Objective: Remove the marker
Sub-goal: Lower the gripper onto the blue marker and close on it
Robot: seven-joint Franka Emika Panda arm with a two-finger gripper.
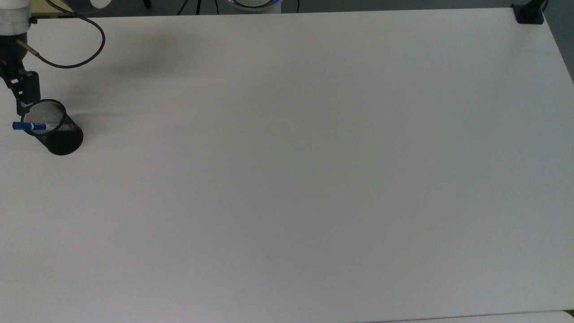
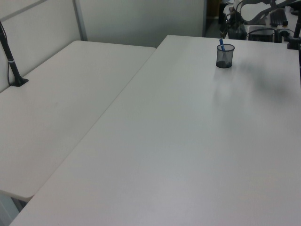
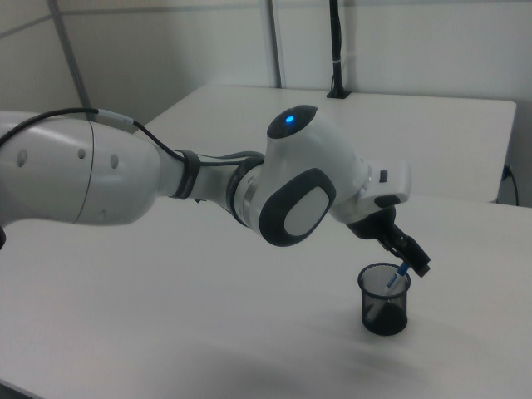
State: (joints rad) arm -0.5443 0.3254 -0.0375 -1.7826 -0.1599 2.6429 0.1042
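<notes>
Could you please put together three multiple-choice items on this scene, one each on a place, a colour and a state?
1. Where is the marker?
A. standing in the mesh cup
B. lying flat on the table
C. held up in the air

2. What colour is the marker's cap?
A. red
B. blue
C. green

3. How does the marker sit?
A. leaning on the cup's rim, cap end sticking out
B. sunk wholly inside
C. lying across two cups

Answers: 1 A, its barrel runs down inside the mesh; 2 B, the top view shows a blue end; 3 A, the cap pokes past the rim.
</notes>
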